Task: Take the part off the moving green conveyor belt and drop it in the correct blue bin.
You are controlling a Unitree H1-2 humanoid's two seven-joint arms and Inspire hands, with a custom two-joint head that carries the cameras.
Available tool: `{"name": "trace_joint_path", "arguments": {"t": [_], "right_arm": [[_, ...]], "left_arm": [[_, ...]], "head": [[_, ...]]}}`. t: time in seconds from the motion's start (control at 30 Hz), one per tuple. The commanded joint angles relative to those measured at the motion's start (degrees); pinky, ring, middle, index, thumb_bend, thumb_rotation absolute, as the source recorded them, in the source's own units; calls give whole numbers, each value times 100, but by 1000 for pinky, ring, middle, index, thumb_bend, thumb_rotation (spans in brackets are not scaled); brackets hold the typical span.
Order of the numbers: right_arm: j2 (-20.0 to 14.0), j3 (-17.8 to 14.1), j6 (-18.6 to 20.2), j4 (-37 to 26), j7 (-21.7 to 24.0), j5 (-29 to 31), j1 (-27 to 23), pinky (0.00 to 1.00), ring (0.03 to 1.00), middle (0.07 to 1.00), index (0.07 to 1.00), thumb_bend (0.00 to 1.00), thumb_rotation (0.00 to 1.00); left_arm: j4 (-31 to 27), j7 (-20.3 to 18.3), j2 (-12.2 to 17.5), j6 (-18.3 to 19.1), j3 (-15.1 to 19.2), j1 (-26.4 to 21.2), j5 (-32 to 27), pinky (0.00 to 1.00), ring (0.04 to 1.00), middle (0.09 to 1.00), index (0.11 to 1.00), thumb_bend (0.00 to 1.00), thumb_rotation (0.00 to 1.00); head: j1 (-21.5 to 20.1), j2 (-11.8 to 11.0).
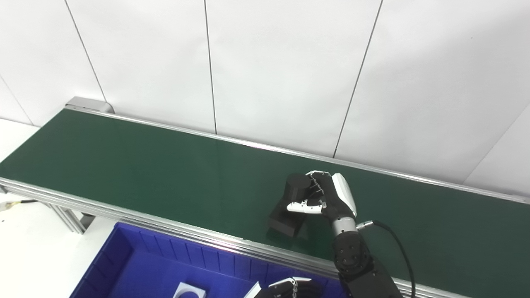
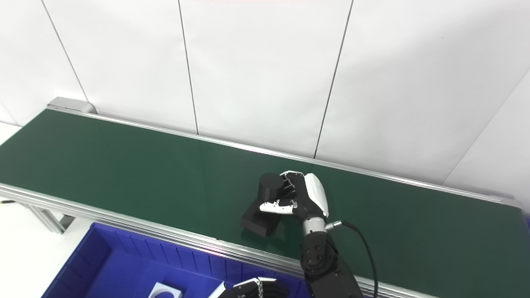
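Observation:
A black part (image 1: 290,205) with a round post on a square base sits tilted on the green conveyor belt (image 1: 145,165). My right hand (image 1: 327,196) is closed around its round post, fingers behind and thumb in front; the base corner still touches the belt. The part also shows in the right eye view (image 2: 263,207), with the right hand (image 2: 300,198) on it. My left hand (image 1: 290,288) sits low at the bottom edge over the blue bin (image 1: 136,260); only its knuckles show.
A white part (image 1: 189,291) lies in the blue bin below the belt's near rail (image 1: 165,225). A white panel wall stands behind the belt. The belt's left end roller (image 1: 89,103) is at far left.

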Motion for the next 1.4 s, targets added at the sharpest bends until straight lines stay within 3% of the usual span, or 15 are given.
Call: {"name": "trace_joint_path", "arguments": {"t": [0.0, 0.27, 0.43, 0.67, 1.07, 1.27, 1.37], "right_arm": [[83, -43, -390, -222, -63, 54, -141, 456, 447, 510, 494, 517, 0], [75, -137, -186, -718, 20, 144, 25, 471, 449, 505, 495, 518, 0], [-26, -234, -236, -1512, 63, 187, 298, 457, 454, 502, 492, 519, 0], [-186, -351, 320, -3069, 497, 265, 779, 469, 468, 498, 483, 519, 0], [-266, -567, 867, -4844, 1076, 459, 1423, 423, 442, 494, 505, 518, 0], [-337, -735, 944, -5494, 1175, 482, 1647, 413, 442, 493, 504, 519, 0], [-319, -936, 1273, -6266, 1190, 599, 1913, 407, 443, 497, 498, 519, 0]], "left_arm": [[-190, -9, -19, -51, -10, 24, -73, 722, 761, 775, 766, 993, 405], [-158, -9, -14, -56, 9, 10, -92, 728, 764, 777, 767, 996, 409], [-130, -8, 4, -65, 48, -24, -92, 734, 767, 777, 767, 1000, 424], [-135, -52, 46, -5, 120, -56, -161, 743, 768, 777, 766, 1000, 418], [-195, -122, 220, 4, 215, -33, -305, 766, 777, 780, 771, 1000, 422], [-270, -167, 315, 76, 233, -35, -426, 783, 785, 785, 777, 1000, 415], [-345, -215, 393, 114, 264, -45, -510, 786, 792, 791, 780, 1000, 412]], "head": [[8, 3], [-58, -6], [-226, -17], [-459, -31], [-853, 24], [-1103, 98], [-1430, 242]]}}
